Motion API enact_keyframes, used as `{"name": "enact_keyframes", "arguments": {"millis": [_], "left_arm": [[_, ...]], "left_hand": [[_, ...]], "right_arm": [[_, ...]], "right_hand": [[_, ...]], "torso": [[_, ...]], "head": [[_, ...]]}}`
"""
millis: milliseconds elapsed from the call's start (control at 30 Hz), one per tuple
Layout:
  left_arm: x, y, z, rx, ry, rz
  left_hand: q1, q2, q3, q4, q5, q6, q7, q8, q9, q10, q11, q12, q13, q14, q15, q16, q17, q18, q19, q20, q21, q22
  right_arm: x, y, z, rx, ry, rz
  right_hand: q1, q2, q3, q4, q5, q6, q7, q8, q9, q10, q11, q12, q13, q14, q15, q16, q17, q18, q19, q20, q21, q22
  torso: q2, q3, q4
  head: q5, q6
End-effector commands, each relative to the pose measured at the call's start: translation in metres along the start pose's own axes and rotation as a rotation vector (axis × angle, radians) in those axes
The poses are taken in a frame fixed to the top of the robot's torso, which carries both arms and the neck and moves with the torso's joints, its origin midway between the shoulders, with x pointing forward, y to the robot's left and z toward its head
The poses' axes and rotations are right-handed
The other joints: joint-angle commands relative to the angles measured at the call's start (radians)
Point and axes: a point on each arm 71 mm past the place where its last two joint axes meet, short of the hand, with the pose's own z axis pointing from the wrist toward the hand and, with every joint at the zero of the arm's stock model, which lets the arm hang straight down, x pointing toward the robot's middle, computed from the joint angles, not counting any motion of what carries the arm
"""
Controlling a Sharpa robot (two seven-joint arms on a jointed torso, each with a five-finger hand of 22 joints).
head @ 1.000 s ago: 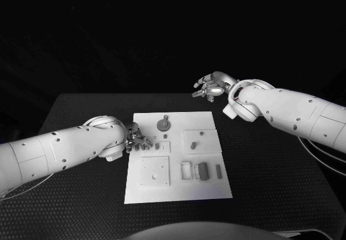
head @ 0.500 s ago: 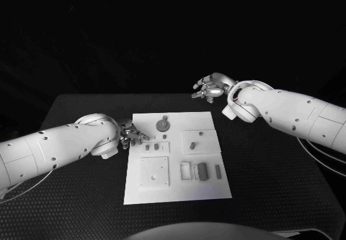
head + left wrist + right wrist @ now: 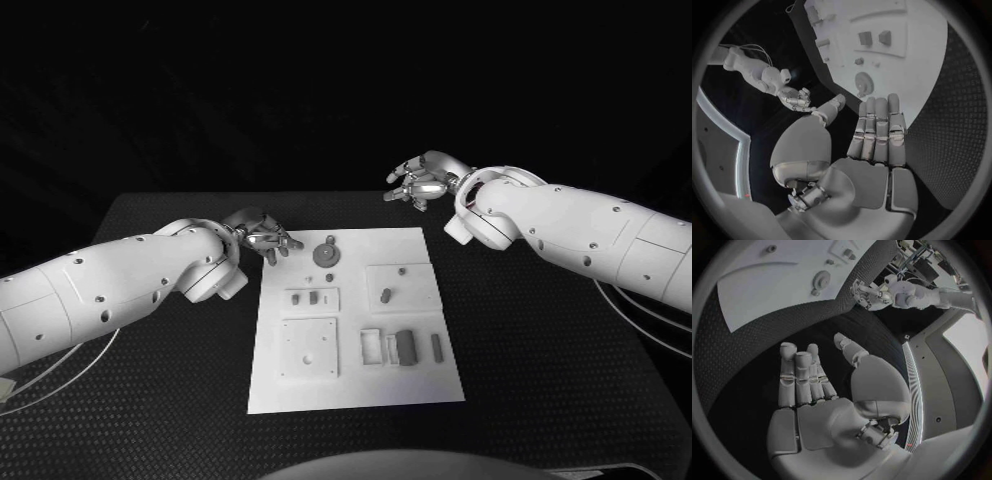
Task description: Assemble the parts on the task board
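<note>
The white task board [image 3: 361, 385] lies in the middle of the black table. On it are a round grey disc part [image 3: 329, 252], two small pieces [image 3: 304, 297] in a recess, a short peg [image 3: 385, 293] and dark bars [image 3: 407, 345]. My left hand [image 3: 263, 236] hovers at the board's far-left corner, fingers straight, holding nothing; its palm [image 3: 870, 165] is bare, with the board [image 3: 917, 45] and disc [image 3: 864, 82] beyond it. My right hand [image 3: 420, 178] is raised past the board's far edge, fingers spread and empty [image 3: 811, 390]. The right wrist view also shows the board [image 3: 761, 290] and disc [image 3: 821, 279].
A square plate with small holes [image 3: 309, 345] and a pale frame [image 3: 371, 345] sit on the near half of the board. Black textured table [image 3: 548, 340] surrounds the board on all sides. Cables [image 3: 642, 310] trail beside the right arm.
My left hand has drawn back from the small pieces at the board's left edge and moved to the far-left corner. The right hand has barely shifted.
</note>
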Motion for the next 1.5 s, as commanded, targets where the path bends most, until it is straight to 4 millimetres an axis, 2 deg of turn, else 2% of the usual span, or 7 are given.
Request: {"name": "enact_keyframes", "arguments": {"millis": [33,100,233,433,633,800,1500], "left_arm": [[0.003,-0.025,0.000,0.252,-0.082,0.250],[0.006,-0.028,0.000,0.292,-0.098,0.312],[0.020,-0.037,-0.001,0.416,-0.126,0.502],[0.037,-0.045,0.001,0.537,-0.122,0.671],[0.054,-0.054,0.003,0.588,-0.097,0.756],[0.062,-0.053,0.005,0.583,-0.064,0.759],[0.072,-0.045,0.018,0.518,-0.015,0.826]], "left_hand": [[0.041,0.011,0.011,-0.049,0.013,-0.009,-0.010,-0.005,-0.002,-0.018,0.021,-0.038,-0.031,-0.029,0.040,-0.078,-0.029,-0.014,-0.037,0.034,-0.049,-0.038],[0.060,0.004,0.013,-0.071,0.010,-0.014,-0.016,-0.007,-0.005,-0.007,0.025,-0.065,-0.058,-0.018,0.060,-0.131,-0.044,-0.001,-0.037,0.048,-0.076,-0.069],[0.122,-0.020,0.021,-0.104,0.011,-0.015,-0.032,-0.012,-0.020,0.018,0.022,-0.139,-0.112,0.013,0.061,-0.191,-0.040,0.005,-0.025,0.061,-0.084,-0.112],[0.177,-0.037,0.022,-0.103,0.002,-0.024,-0.045,-0.023,-0.037,0.025,0.024,-0.225,-0.158,0.059,0.049,-0.228,-0.011,0.007,0.008,0.053,-0.080,-0.145],[0.179,-0.056,-0.016,-0.096,-0.006,-0.003,-0.042,-0.020,-0.046,0.087,0.002,-0.245,-0.165,0.221,-0.013,-0.114,0.102,0.036,0.193,-0.008,0.008,-0.102],[0.188,-0.057,-0.037,-0.096,-0.005,0.020,-0.032,-0.020,-0.058,0.148,-0.018,-0.244,-0.149,0.250,-0.035,-0.006,0.198,0.046,0.254,-0.034,0.072,-0.027],[0.184,-0.055,-0.032,-0.093,0.000,-0.009,-0.036,-0.057,-0.110,0.087,-0.003,-0.358,-0.173,0.274,-0.022,0.054,0.256,0.079,0.273,-0.025,0.122,0.089]], "right_arm": [[0.001,0.000,0.000,-0.005,0.010,-0.002],[0.001,0.000,0.000,-0.006,0.010,-0.002],[0.001,0.000,0.001,-0.006,0.011,-0.002],[0.002,0.001,0.001,-0.008,0.015,-0.002],[0.004,0.001,0.001,-0.008,0.019,-0.001],[0.005,0.002,0.002,-0.011,0.023,-0.004],[0.006,0.004,0.002,-0.013,0.024,-0.004]], "right_hand": [[-0.004,0.004,-0.002,-0.006,0.003,-0.001,0.045,0.007,-0.001,-0.009,0.002,0.006,-0.002,-0.007,-0.001,-0.001,-0.002,0.057,-0.004,-0.006,-0.006,0.016],[-0.003,0.004,-0.002,-0.006,0.003,-0.001,0.045,0.007,-0.001,-0.009,0.001,0.007,-0.002,-0.007,-0.001,-0.001,-0.002,0.057,-0.004,-0.006,-0.006,0.016],[-0.003,0.004,-0.001,-0.007,0.003,-0.001,0.045,0.007,-0.001,-0.009,0.001,0.007,-0.002,-0.007,-0.001,-0.001,-0.002,0.057,-0.004,-0.006,-0.006,0.016],[-0.003,0.005,-0.001,-0.007,0.003,-0.001,0.045,0.007,-0.002,-0.009,0.001,0.007,-0.002,-0.007,-0.001,-0.001,-0.002,0.057,-0.004,-0.006,-0.006,0.016],[-0.003,0.006,-0.001,-0.007,0.003,-0.001,0.045,0.007,-0.002,-0.009,0.001,0.007,-0.002,-0.007,-0.001,0.000,-0.002,0.057,-0.003,-0.006,-0.006,0.016],[-0.003,0.007,-0.001,-0.007,0.003,-0.001,0.045,0.007,-0.002,-0.009,0.001,0.008,-0.003,-0.007,-0.001,0.000,-0.002,0.057,-0.003,-0.006,-0.006,0.016],[-0.003,0.008,-0.001,-0.007,0.003,-0.001,0.045,0.008,-0.002,-0.008,0.001,0.010,-0.003,-0.006,-0.001,0.001,-0.002,0.057,-0.002,-0.006,-0.006,0.016]], "torso": [[0.000,-0.0006,-0.0003],[0.000,-0.0009,-0.0005],[0.001,-0.0019,-0.0009],[0.001,-0.0019,-0.0016],[0.001,-0.0021,-0.0020],[0.002,-0.0011,-0.0033],[0.004,-0.0023,-0.0032]], "head": [[0.001,0.001],[0.001,0.003],[0.002,0.006],[0.002,0.010],[0.002,0.011],[0.003,0.012],[-0.007,0.011]]}}
